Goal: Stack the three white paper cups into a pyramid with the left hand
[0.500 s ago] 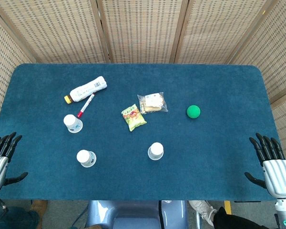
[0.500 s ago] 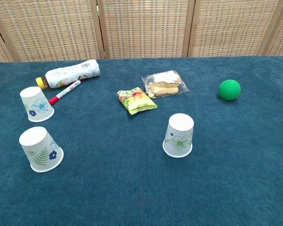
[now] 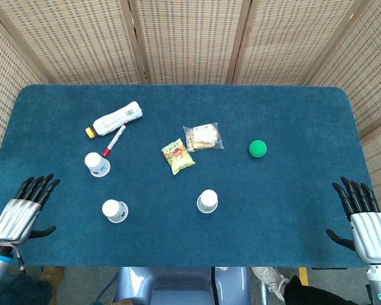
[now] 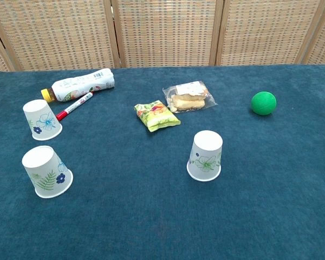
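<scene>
Three white paper cups stand upside down and apart on the blue table (image 3: 292, 203). One cup with a blue flower (image 3: 97, 164) (image 4: 41, 119) is at the left. A cup with green leaves (image 3: 115, 210) (image 4: 46, 171) stands in front of it. The third cup (image 3: 207, 201) (image 4: 206, 155) is near the middle front. My left hand (image 3: 22, 211) hovers over the table's front left corner, fingers spread, holding nothing. My right hand (image 3: 363, 217) is at the front right edge, also spread and holding nothing. Neither hand shows in the chest view.
A lying bottle (image 3: 117, 118) (image 4: 79, 85) and a red marker (image 3: 114, 140) (image 4: 74, 105) lie behind the left cups. A green snack bag (image 3: 178, 155) (image 4: 156, 116), a clear snack packet (image 3: 202, 136) (image 4: 188, 96) and a green ball (image 3: 258, 149) (image 4: 263, 103) lie across the middle. Wicker screens stand behind.
My left hand has moved right and forward, from beside the table's left edge to over its front left corner. The cups and the right hand have not moved.
</scene>
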`<state>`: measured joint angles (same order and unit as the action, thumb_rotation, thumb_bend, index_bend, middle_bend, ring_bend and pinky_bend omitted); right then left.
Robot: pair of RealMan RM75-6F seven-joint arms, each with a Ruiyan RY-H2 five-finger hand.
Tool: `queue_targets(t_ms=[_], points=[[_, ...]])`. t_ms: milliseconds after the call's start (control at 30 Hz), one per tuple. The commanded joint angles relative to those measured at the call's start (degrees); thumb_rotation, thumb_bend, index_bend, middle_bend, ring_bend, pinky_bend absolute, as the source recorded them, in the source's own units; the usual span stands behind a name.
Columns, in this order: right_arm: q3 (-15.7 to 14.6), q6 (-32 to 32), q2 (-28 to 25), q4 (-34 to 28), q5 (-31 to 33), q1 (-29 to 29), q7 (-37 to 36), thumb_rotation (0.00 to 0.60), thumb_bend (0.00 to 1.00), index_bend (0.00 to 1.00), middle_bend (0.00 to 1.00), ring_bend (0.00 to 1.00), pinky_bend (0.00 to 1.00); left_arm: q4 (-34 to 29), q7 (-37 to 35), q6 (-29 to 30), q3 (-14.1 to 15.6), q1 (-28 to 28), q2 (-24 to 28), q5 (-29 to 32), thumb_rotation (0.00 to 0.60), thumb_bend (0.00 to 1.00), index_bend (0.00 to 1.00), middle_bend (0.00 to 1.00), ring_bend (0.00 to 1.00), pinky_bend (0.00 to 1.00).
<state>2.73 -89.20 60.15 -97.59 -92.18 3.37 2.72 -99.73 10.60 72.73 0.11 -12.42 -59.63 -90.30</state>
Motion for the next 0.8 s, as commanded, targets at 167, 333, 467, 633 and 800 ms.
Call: queue_targets(t_ms=[167, 333, 467, 633, 800], points=[[0.0, 1.1, 0.9, 0.0, 0.3, 0.5, 2.2, 0.600, 0.00, 0.00, 0.00, 0.00, 0.00, 12.2, -7.3, -13.4, 0.9, -12.8, -8.9, -8.7, 0.600, 0.00, 0.00, 0.00, 0.02, 0.06], [0.0, 2.2, 1.4, 0.2, 1.1, 0.8, 3.2, 0.600, 0.00, 0.00, 0.00, 0.00, 0.00, 16.5, -8.4, -13.9, 1.0, -15.1, -13.1, -9.7, 0.600, 0.00, 0.03, 0.00, 0.06, 0.11], [0.0, 2.0, 1.4, 0.2, 1.2, 0.8, 3.1, 0.600, 0.00, 0.00, 0.00, 0.00, 0.00, 17.8, -8.7, -13.8, 1.1, -16.0, -15.4, -9.5, 0.600, 0.00, 0.09, 0.05, 0.10, 0.17], [0.1, 1.9, 1.5, 0.3, 1.2, 0.7, 3.0, 0.600, 0.00, 0.00, 0.00, 0.00, 0.00, 19.0, -6.9, -13.9, 1.4, -17.0, -16.7, -9.3, 0.600, 0.00, 0.29, 0.21, 0.25, 0.30], [0.2, 1.8, 1.3, 0.3, 1.4, 0.7, 2.4, 0.600, 0.00, 0.00, 0.00, 0.00, 0.00, 19.3, -3.9, -13.3, 0.7, -17.1, -17.6, -7.5, 0.600, 0.02, 0.44, 0.33, 0.36, 0.38]])
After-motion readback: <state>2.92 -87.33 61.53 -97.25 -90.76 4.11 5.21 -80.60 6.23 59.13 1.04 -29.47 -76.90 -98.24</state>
